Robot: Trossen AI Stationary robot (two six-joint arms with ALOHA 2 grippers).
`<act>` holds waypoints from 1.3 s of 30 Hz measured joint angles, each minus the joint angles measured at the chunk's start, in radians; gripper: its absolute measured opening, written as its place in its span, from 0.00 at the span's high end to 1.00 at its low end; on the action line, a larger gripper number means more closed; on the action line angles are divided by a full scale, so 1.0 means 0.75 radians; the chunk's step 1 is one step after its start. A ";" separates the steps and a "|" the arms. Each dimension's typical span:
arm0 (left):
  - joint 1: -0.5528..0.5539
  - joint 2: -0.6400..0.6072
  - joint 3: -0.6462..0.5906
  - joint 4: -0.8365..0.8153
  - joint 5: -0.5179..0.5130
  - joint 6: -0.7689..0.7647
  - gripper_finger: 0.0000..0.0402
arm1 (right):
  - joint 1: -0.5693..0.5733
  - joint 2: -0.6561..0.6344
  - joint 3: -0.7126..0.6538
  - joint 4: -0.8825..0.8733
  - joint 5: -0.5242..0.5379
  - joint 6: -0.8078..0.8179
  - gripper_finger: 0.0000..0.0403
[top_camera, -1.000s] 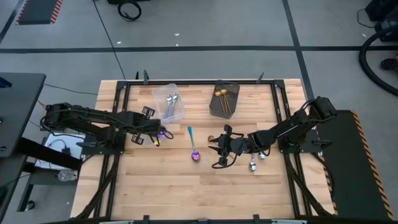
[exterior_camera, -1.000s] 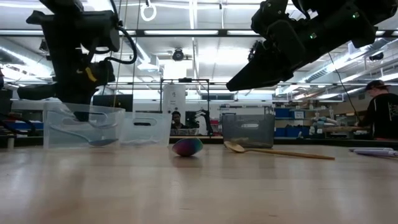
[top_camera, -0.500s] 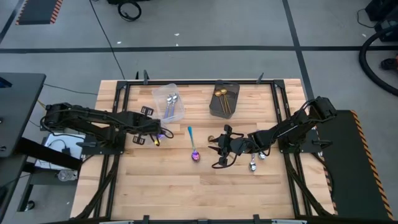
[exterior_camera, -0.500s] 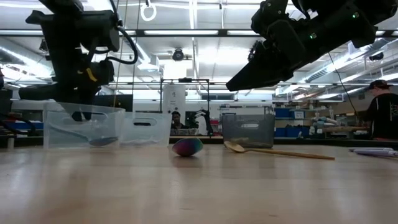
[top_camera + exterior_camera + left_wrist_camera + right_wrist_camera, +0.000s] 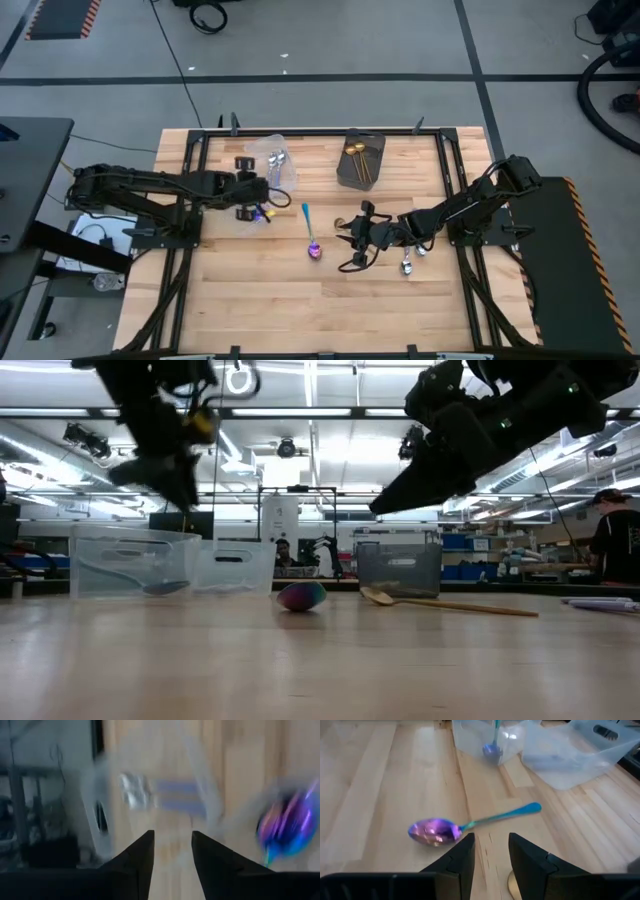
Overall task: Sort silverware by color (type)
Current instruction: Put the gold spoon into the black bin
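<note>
An iridescent spoon with a teal handle point(image 5: 311, 232) lies flat on the table; it also shows in the right wrist view point(image 5: 470, 826). My right gripper point(image 5: 350, 245) hovers open just to its right, above a gold spoon point(image 5: 445, 604). My left gripper point(image 5: 245, 188) is open and empty, high over the table beside a clear tub point(image 5: 276, 165) that holds silver spoons with lilac handles point(image 5: 165, 800). Another iridescent spoon point(image 5: 491, 746) leans in a second clear tub point(image 5: 258, 213). More silver spoons point(image 5: 409, 262) lie by my right arm.
A dark grey box point(image 5: 362, 158) with gold spoons stands at the far middle. The two clear tubs point(image 5: 135, 562) point(image 5: 235, 566) stand at the far left. The table's near half is bare wood. A person point(image 5: 612, 535) shows in the room behind.
My left gripper has risen and swung toward the table's far right, from over the tub with the iridescent spoon toward the tub with the silver spoons. The spoons have stayed where they were.
</note>
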 joint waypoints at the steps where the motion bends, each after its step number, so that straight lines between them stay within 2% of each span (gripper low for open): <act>1: -0.008 -0.001 0.018 0.045 0.029 0.018 0.66 | 0.000 0.000 0.000 -0.024 0.000 0.006 0.68; 8: -0.043 0.012 0.044 0.388 0.265 0.062 0.66 | -0.031 0.000 0.000 -0.196 -0.009 0.123 0.68; 13: -0.069 0.014 0.044 0.528 0.292 -0.040 0.66 | -0.039 0.000 0.000 -0.251 -0.035 0.146 0.67; 18: -0.113 0.013 0.044 0.639 0.303 -0.148 0.66 | -0.040 0.005 0.001 -0.298 -0.035 0.165 0.61; 23: -0.181 0.036 0.044 0.685 0.465 -0.216 0.66 | -0.054 0.079 0.002 -0.290 -0.040 0.184 0.56; 39: -0.493 0.218 0.044 0.743 0.466 -0.402 0.66 | -0.124 0.151 0.002 -0.384 -0.110 0.294 0.59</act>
